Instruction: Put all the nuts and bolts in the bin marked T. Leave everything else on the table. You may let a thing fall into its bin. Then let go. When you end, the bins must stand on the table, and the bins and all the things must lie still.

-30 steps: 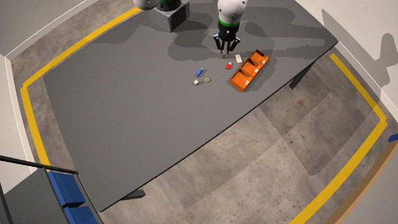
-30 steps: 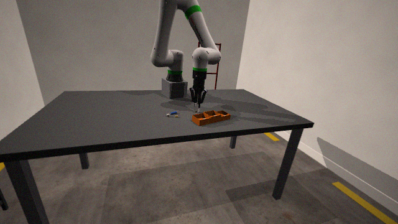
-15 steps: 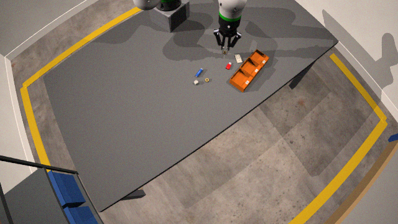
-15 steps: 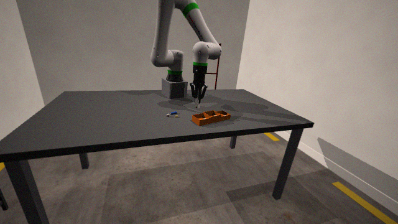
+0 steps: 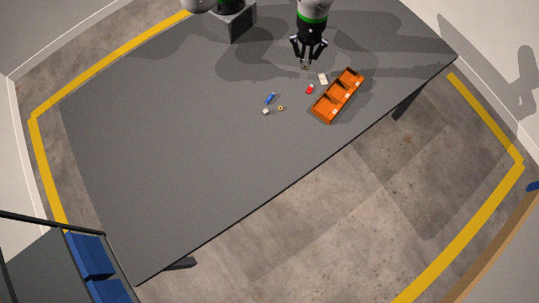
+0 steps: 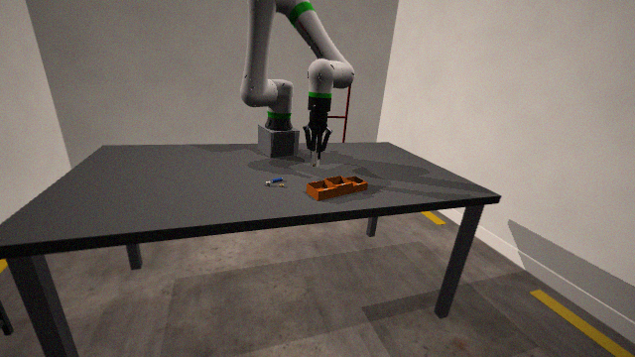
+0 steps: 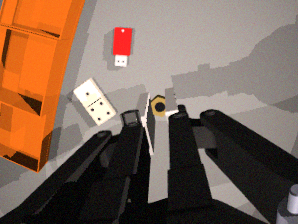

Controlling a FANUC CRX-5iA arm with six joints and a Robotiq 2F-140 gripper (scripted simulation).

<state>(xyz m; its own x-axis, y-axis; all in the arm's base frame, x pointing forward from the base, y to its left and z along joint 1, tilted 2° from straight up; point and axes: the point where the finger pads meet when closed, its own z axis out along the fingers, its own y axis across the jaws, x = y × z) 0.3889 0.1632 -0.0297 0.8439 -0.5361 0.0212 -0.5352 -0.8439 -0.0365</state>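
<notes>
My gripper [image 5: 306,63] [image 6: 316,160] [image 7: 160,105] is shut on a small brass nut [image 5: 304,66] [image 7: 158,106] and holds it a little above the table, left of the bins. The orange row of three bins [image 5: 320,113] [image 6: 327,192] [image 7: 33,30] stands to the right of it. A second brass nut [image 5: 280,108] [image 6: 281,184] lies flat on the table further to the front. A blue cylinder with a pale tip [image 5: 269,98] [image 6: 276,179] lies near it. I cannot read the bin labels.
A red USB stick [image 5: 309,88] [image 7: 121,46] and a white domino [image 5: 322,79] [image 7: 95,102] lie between my gripper and the bins. A pale die [image 5: 265,111] [image 6: 268,183] lies beside the second nut. The arm's grey base block [image 5: 229,23] stands at the back.
</notes>
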